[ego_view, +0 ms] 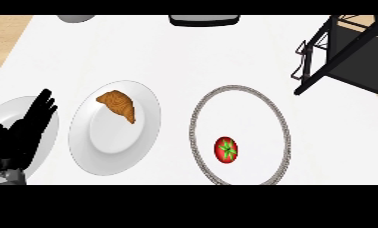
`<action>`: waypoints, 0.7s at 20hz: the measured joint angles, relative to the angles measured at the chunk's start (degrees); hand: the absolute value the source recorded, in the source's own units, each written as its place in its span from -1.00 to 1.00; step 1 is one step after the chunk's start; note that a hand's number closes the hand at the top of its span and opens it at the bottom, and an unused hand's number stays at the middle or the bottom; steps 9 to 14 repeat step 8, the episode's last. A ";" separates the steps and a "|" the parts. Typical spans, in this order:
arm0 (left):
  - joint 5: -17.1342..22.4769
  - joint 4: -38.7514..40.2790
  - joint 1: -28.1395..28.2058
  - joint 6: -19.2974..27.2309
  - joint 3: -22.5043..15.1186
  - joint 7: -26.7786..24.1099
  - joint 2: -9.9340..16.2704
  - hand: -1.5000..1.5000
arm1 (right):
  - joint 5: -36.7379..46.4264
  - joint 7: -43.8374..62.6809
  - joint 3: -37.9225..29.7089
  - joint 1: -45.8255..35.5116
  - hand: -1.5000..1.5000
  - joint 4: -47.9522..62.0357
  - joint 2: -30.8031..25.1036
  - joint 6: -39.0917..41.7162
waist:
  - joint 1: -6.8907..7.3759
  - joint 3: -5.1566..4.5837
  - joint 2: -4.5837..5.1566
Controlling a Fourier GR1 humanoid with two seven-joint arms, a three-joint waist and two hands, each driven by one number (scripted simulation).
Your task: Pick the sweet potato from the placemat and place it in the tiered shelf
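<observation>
The tiered shelf [341,54] is running off the right edge; a grey object [76,18] and a dark one [204,20] are being cropped at the top; the left hand [26,129] is hiding part of a plate [15,109].

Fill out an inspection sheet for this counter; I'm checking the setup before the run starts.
Surface: white counter, wood showing at its far left corner.
Job's things: round placemat with grey rim, a red tomato lying on its near part; no sweet potato seen. Black tiered shelf at far right.
Clutter: white plate holding a croissant; second plate at left edge; grey object and dark object at far edge.
Hands: left hand open, over the left plate; right hand not in view.
Cables: nothing seen.
Surroundings: nothing seen.
</observation>
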 measured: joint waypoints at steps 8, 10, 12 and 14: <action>0.39 -1.99 3.66 0.40 1.48 -0.45 0.00 0.00 | -0.50 -5.68 -16.44 14.57 -1.00 13.19 -12.62 14.83 | -2.48 0.17 -0.50; 0.39 -1.99 3.66 0.40 1.48 -0.45 0.00 0.00 | -0.50 -5.68 -16.44 14.57 -1.00 13.19 -12.62 14.83 | -2.48 0.17 -0.50; 0.39 -1.99 3.66 0.40 1.48 -0.45 0.00 0.00 | -0.50 -5.68 -16.44 14.57 -1.00 13.19 -12.62 14.83 | -2.48 0.17 -0.50; 0.39 -1.99 3.66 0.40 1.48 -0.45 0.00 0.00 | -0.50 -5.68 -16.44 14.57 -1.00 13.19 -12.62 14.83 | -2.48 0.17 -0.50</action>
